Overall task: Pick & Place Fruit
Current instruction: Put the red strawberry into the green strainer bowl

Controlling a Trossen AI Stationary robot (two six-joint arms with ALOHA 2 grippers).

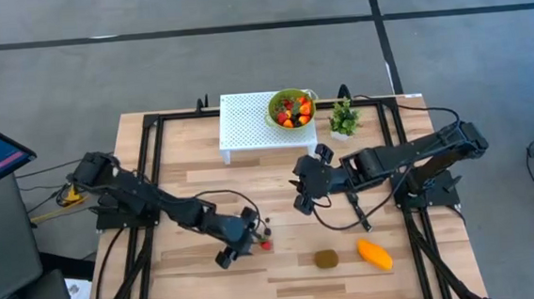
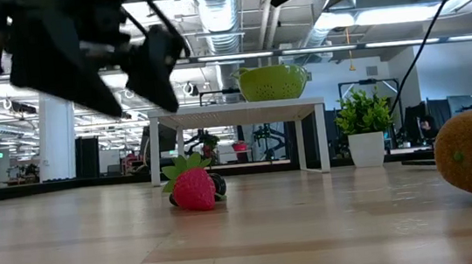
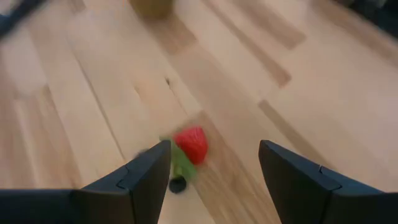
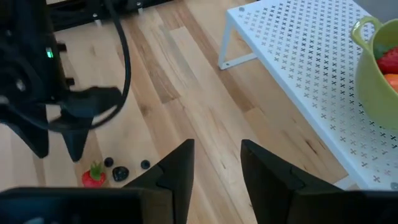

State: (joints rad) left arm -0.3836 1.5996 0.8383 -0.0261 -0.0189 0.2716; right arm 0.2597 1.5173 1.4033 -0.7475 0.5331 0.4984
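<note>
A red strawberry (image 3: 191,144) with a green leaf cap lies on the wooden table, with small dark berries (image 4: 119,172) beside it. My left gripper (image 3: 214,149) hangs open just above it, slanting down, with the strawberry (image 1: 266,245) close in front of its fingertips and untouched. A brown kiwi (image 1: 326,258) and an orange mango (image 1: 375,253) lie near the front right. My right gripper (image 1: 301,204) hovers mostly closed over the table's middle with nothing between its fingers. A green bowl (image 1: 291,108) of fruit stands on a white perforated shelf (image 1: 246,123).
A small potted plant (image 1: 344,119) stands to the right of the shelf. A slim black knife (image 1: 358,214) lies under the right arm. Black frame rails run along both table sides. Bare wood lies between the shelf and the strawberry.
</note>
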